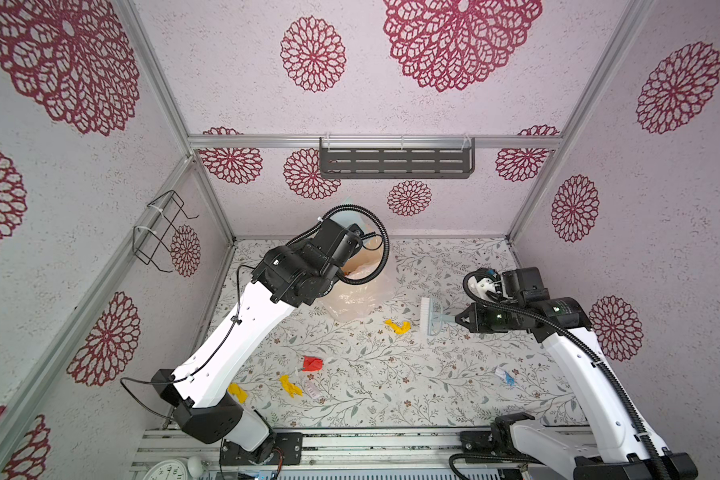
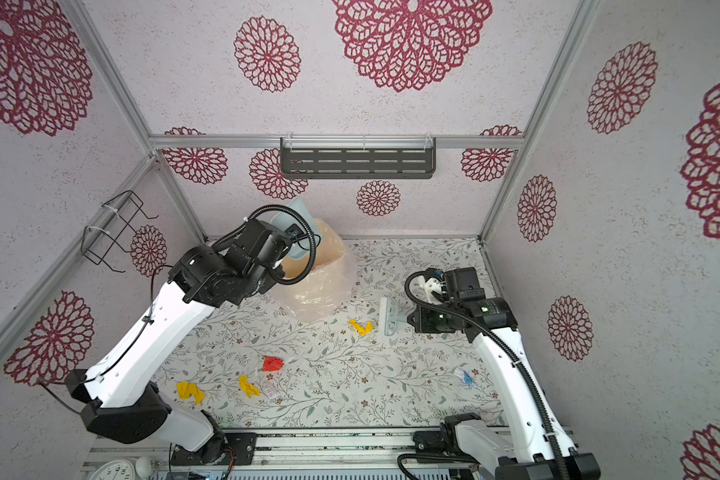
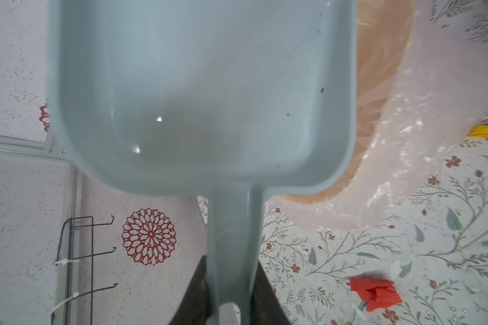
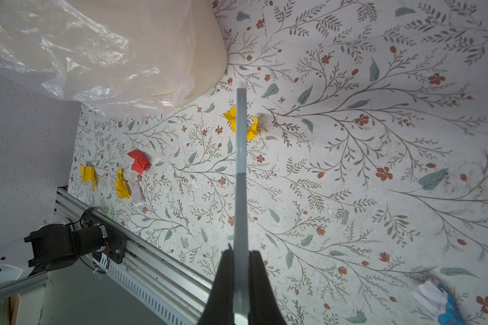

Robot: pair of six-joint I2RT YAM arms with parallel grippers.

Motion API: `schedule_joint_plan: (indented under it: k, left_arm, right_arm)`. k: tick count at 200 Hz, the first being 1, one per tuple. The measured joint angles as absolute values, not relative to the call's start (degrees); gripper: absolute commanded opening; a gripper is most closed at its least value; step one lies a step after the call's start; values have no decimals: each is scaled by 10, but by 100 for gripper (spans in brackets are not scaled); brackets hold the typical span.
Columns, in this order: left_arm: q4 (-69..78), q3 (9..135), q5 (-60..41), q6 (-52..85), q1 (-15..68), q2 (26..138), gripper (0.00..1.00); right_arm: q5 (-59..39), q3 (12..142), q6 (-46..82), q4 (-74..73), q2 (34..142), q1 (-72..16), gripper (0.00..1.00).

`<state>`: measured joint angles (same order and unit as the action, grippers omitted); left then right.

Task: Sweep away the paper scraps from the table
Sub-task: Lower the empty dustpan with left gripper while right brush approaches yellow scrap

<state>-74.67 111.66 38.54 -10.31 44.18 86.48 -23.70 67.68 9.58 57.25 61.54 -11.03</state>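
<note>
Dustpan [image 3: 203, 92] above lined bin [image 1: 358, 303], brush [image 1: 432, 314] beside a yellow scrap [image 1: 398, 326] — both gripped.
Left fingers [image 3: 196, 295] clamped on dustpan handle, right fingers [image 4: 223, 281] on brush handle; paper scraps [image 1: 312, 364] lie on the surface [image 1: 433, 374] — middle, front-left corner, one by right edge.

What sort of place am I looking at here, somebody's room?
Most likely a robot test booth dressed as a room: papered walls on a bare metal frame, two robot arms bolted to a rail, paper scraps strewn on the table.
</note>
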Motion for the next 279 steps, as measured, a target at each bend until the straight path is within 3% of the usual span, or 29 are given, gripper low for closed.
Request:
schedule_joint_plan:
  k: [61, 130, 200, 279]
  left_arm:
    - [-749, 1013, 296, 41, 531, 790, 0]
    - [-654, 765, 184, 218, 608, 715, 0]
    - [-541, 551, 107, 342, 618, 697, 0]
    - [-454, 473, 63, 376, 608, 719, 0]
  right_arm:
    - [-161, 716, 55, 580, 659, -129, 0]
    - [-25, 749, 14, 596, 735, -220, 0]
    - [49, 759, -22, 589, 816, -276, 0]
    - [101, 826, -55, 581, 906, -339, 0]
